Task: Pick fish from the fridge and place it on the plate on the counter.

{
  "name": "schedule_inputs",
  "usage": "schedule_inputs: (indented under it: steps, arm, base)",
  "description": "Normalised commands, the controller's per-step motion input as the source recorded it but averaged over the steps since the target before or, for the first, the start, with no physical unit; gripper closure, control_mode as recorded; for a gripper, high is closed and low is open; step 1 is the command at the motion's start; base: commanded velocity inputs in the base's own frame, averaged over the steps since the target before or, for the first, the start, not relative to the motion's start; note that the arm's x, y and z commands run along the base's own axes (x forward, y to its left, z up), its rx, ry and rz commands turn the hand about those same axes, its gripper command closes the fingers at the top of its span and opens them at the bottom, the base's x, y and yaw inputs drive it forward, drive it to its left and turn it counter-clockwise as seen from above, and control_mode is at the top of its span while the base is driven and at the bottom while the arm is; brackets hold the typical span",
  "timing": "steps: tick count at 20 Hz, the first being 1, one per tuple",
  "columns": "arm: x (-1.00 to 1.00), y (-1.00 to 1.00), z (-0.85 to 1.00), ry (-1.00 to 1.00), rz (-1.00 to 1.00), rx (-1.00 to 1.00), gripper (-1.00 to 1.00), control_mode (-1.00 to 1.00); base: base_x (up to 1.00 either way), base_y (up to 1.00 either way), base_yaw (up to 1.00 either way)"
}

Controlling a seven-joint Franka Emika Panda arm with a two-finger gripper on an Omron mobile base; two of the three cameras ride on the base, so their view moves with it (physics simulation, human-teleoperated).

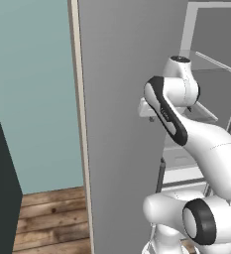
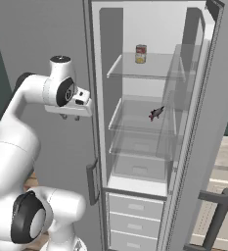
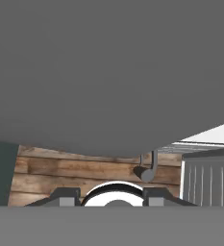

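Gripper (image 2: 70,117) hangs open and empty outside the fridge (image 2: 149,29), facing its grey side, so no reach yet; fish (image 2: 156,113) sits on the middle shelf (image 2: 135,125).

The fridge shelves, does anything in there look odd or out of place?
Slightly: the fish lies bare on a glass shelf of the open fridge, no plate or wrap under it. The can one shelf up stands upright. Nothing looks spilled or broken.

The fridge (image 2: 135,122) stands open with roomy shelves; its closed grey door (image 2: 47,29) blocks the left.
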Motion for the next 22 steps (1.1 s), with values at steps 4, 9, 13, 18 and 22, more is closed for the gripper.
schedule_inputs:
  steps: [4,9,13,18,22]
  arm:
    - [0.00,-0.18,0.00,0.00,0.00,0.00,-1.00,-1.00]
    - [0.00,-0.58,0.00,0.00,0.00,0.00,-1.00,-1.00]
    - [-0.02,-0.68,0.00,0.00,0.00,0.00,-1.00,-1.00]
    - [0.00,-0.60,-0.07,0.00,0.00,-0.02,-1.00,-1.00]
    - [0.00,-0.57,-0.16,0.00,0.00,-0.04,-1.00,-1.00]
  base:
    - [0.00,0.00,0.00]
    - [0.00,0.00,0.00]
    - [0.00,0.00,0.00]
    - [0.00,0.00,0.00]
    - [0.00,0.00,0.00]
